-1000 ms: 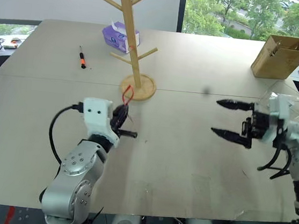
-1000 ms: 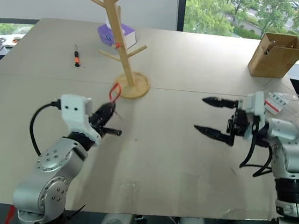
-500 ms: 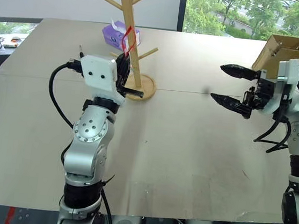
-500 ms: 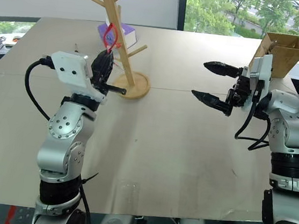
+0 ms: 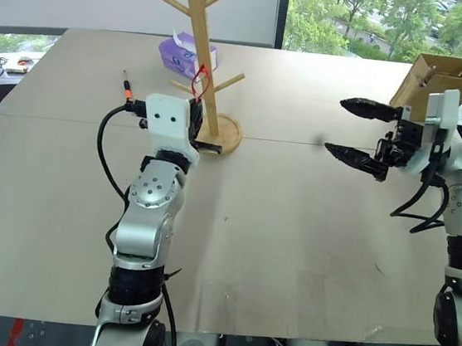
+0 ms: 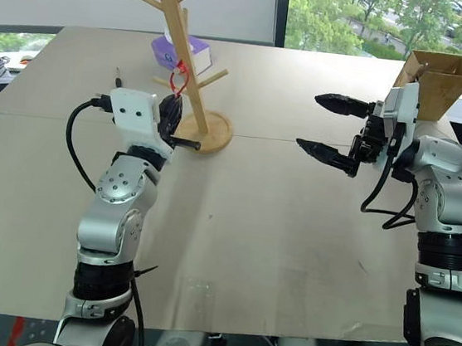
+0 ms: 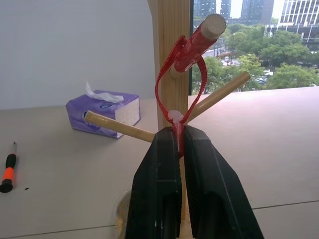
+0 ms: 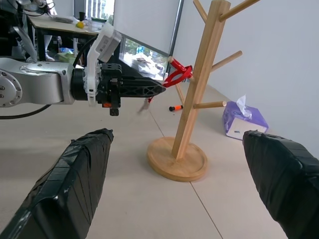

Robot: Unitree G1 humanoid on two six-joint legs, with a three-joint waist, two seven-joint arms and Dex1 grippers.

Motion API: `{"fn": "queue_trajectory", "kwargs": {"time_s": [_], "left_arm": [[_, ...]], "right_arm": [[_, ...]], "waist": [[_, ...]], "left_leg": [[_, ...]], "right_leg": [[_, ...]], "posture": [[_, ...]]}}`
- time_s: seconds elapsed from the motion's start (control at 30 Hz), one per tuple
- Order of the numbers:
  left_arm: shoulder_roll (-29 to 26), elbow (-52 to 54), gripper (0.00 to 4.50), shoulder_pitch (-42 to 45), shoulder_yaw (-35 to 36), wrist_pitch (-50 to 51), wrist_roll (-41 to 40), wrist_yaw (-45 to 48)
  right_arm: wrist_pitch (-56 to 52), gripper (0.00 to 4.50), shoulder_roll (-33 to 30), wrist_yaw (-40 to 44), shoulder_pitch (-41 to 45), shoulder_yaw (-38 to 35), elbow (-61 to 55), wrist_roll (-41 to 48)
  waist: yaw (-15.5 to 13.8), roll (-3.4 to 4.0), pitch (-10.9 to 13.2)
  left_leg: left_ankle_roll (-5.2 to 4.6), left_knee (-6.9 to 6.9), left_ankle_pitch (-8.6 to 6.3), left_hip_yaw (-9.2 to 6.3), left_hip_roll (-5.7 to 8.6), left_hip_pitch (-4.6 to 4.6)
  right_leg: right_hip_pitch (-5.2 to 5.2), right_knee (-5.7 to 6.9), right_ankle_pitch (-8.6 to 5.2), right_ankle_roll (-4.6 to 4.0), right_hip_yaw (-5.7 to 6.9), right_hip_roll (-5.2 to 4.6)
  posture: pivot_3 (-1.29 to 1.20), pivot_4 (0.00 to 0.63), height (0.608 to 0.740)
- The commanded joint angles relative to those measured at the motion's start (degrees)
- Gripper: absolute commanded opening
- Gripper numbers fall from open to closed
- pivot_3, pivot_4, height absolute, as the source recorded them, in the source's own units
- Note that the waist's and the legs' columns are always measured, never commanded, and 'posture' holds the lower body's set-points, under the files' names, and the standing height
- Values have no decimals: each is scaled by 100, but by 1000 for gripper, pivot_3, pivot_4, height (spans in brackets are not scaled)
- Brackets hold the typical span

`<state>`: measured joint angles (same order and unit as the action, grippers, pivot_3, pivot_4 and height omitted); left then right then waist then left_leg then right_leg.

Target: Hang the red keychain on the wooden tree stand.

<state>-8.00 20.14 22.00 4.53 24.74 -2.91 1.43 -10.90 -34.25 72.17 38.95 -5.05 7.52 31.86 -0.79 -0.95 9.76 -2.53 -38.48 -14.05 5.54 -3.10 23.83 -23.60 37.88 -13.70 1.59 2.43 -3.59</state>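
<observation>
The red keychain (image 7: 175, 74) sits in the upper centre of the left wrist view, its strap loop passed over the tip of a peg of the wooden tree stand (image 5: 204, 61). The left gripper (image 7: 178, 149) has its jaws closed on the lower end of the strap, just below the peg; this grip appears intended to keep the loop spread and taut while it seats on the peg. The stand occupies the upper left of the head views, its round base resting on the counter (image 5: 293, 213). The right gripper (image 5: 361, 133), at the right of the frame, is clear of the stand with jaws fully apart and empty. A purple tissue box (image 5: 186, 55) lies behind the stand, a screwdriver (image 5: 127, 88) to its left, and a cardboard box (image 5: 435, 83) at upper right. No legible writing is visible.
</observation>
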Motion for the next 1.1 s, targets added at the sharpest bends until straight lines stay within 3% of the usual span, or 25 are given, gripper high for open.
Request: {"fn": "queue_trajectory", "kwargs": {"time_s": [0.03, 0.23, 0.37, 0.53, 0.7, 0.83, 1.1], "left_arm": [[4, -8, 111, 206, 39, -148, 50, -74], [61, -213, 111, 407, 89, -302, 17, -169], [41, -154, 1498, 361, 77, -406, 44, -164], [-20, -102, 3895, 27, -43, -542, 108, -37], [-61, -49, 3895, -414, 11, -844, 18, 127], [-18, -412, 3895, -1064, 429, -1484, -46, 22], [91, -1198, 3895, -1519, 802, -2168, -179, -15]], "right_arm": [[41, 4500, -59, 34, 178, -98, -94, 35], [40, 4500, -68, 24, 158, -101, -96, 14], [56, 4500, -54, -4, 149, -80, -98, -21], [19, 4500, -41, -180, 74, -122, -89, -83], [127, 4500, 165, -953, -225, -241, 282, -414], [694, 4500, 1023, -2954, -844, -574, 662, -1063], [1556, 4500, 1905, -5274, -1209, -782, 1306, -1995]], "waist": [[2, 0, 0], [2, 0, 0], [2, 0, 0], [3, 0, 0], [4, -4, -1], [13, -25, -20], [8, -21, -16]], "left_leg": [[0, 0, 0, 0, 0, 0], [12, 0, 7, 1, 0, 0], [15, 1, 9, 1, 0, 0], [15, 1, 9, 2, 0, 0], [23, 3, 13, 4, -2, 0], [26, 6, 14, 8, -8, -7], [27, 10, 14, 18, -7, -2]], "right_leg": [[0, 0, 0, 0, 0, 0], [0, 0, 0, 0, 0, 0], [0, 0, 0, 0, 0, 0], [0, 0, 0, 0, -1, 0], [-2, -1, 0, 0, -2, 0], [0, 2, -1, -1, -5, 0], [-12, 3, -1, 1, -10, -1]], "posture": [[0, 150, 740], [0, 150, 740], [0, 150, 740], [0, 150, 740], [0, 150, 740], [0, 150, 740], [0, 150, 740]]}}
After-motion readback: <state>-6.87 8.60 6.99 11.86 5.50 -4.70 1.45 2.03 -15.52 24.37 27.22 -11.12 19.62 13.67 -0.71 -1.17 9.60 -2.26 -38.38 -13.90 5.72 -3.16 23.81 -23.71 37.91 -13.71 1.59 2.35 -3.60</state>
